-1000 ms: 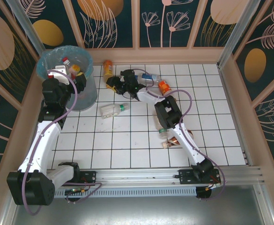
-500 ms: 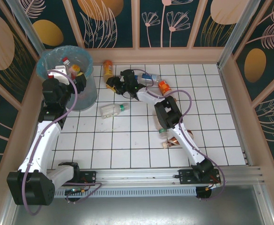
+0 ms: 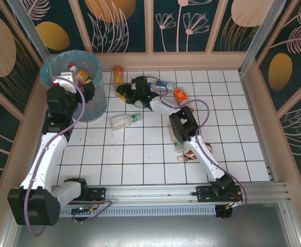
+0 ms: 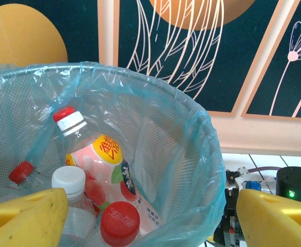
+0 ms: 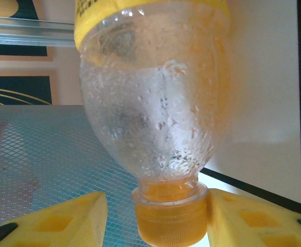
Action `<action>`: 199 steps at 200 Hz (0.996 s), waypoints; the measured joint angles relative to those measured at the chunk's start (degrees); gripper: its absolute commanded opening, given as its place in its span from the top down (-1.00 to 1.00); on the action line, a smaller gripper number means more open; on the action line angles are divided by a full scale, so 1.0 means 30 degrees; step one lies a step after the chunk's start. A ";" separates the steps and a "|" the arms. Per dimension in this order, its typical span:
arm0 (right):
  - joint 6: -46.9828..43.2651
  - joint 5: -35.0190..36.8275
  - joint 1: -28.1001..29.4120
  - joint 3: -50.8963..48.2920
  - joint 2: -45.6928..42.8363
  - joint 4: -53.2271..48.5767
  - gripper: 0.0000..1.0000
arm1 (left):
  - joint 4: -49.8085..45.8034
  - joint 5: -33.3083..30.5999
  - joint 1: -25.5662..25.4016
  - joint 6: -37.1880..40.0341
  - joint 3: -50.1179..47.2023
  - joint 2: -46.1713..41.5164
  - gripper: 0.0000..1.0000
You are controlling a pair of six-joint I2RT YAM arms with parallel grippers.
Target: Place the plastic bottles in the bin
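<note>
What matters is the yellow-labelled bottle (image 5: 150, 103). In the right wrist view its long axis runs straight up the frame away from the right gripper (image 5: 156, 208), with the orange cap (image 5: 170, 218) lowest and sitting between the yellow fingers (image 5: 63, 218). The jaws are spread around that cap but not pinching it: the right-hand finger looks to be touching, while a gap remains on the left. From the top view, this bottle (image 3: 120, 91) lies on the white tiles in the upper middle, just right of the bin (image 3: 96, 100). The right gripper (image 3: 129, 92) is on it, so that arm is the nearer one. The left gripper (image 4: 150, 216) hangs spread wide and empty over the bin rim (image 4: 140, 87) (several bottles already lie inside).

Against the earlier top view, the right gripper has edged left onto the bottle and its jaws have narrowed. The left arm has not moved.
</note>
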 measured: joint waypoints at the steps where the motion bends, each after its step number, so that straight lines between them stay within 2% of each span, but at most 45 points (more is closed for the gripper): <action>1: 0.0000 -0.0007 0.0000 0.0007 0.0007 0.0015 -0.03 | 0.0000 0.0000 0.0000 0.0000 0.0000 0.0000 -0.70; 106: 0.0459 -0.0714 0.0036 -0.0641 0.0197 0.0947 0.48 | 0.0000 -0.0015 0.0000 0.0000 -0.0007 0.0000 -0.70; 167: -0.0240 -0.1078 -0.0015 -0.5049 -0.2557 0.1821 0.59 | -0.0007 -0.0321 0.0000 0.0233 -0.0007 0.0000 -0.69; 199: -0.0984 -0.1749 -0.0204 -0.9136 -0.5413 0.1814 0.65 | 0.0648 -0.0750 0.0000 0.1260 -0.0539 -0.0248 -0.69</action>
